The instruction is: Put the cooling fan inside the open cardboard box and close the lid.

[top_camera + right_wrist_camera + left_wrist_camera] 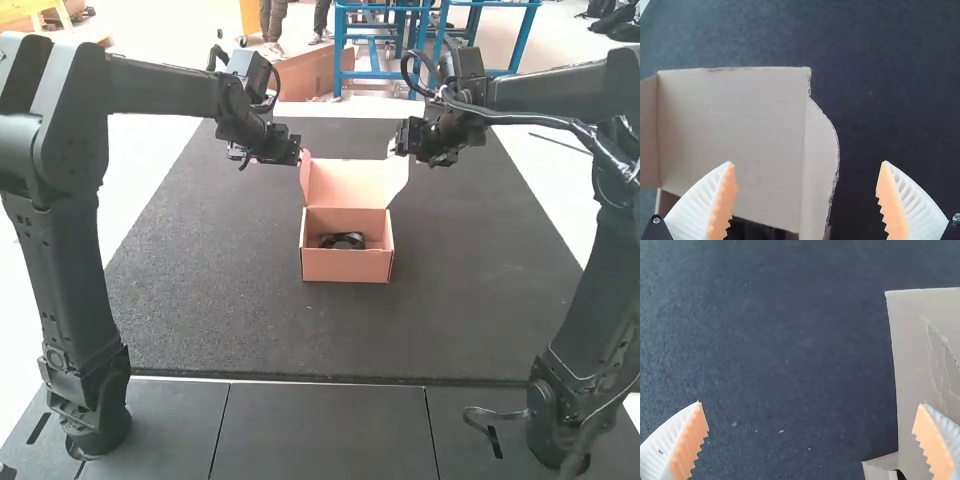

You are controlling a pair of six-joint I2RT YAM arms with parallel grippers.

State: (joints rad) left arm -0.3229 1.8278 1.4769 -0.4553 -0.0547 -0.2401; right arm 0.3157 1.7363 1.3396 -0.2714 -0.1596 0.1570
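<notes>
**A:** Left gripper (pixel 290 152) is hanging high over the black mat (pixel 200 260), white ribbed fingers (pixel 675 450) spread wide, and there's nothing between them!

**B:** Empty, yes. And the lid (pixel 350 182) stands upright right beside it. From the wrist camera, the lid's edge runs close by one orange pad (pixel 927 437).

**A:** Over to the right gripper (pixel 405 140). It's only partly open and holding nothing, sitting at the lid's other top corner.

**B:** Its wrist camera looks down at a slant on that corner, with the lid's curved side flap (pixel 820 165) lying between its two fingers. Whether anything touches, I can't tell.

**A:** So both grippers flank the raised lid at roughly the same height, one at either end. Where's the cooling fan (pixel 343 241)?

**B:** Down below them and between the two, nearer the arm bases. It's lying flat on the floor of the cardboard box (pixel 347 262), dark against the pale walls.

**A:** Fan in, box open, lid up!
</notes>
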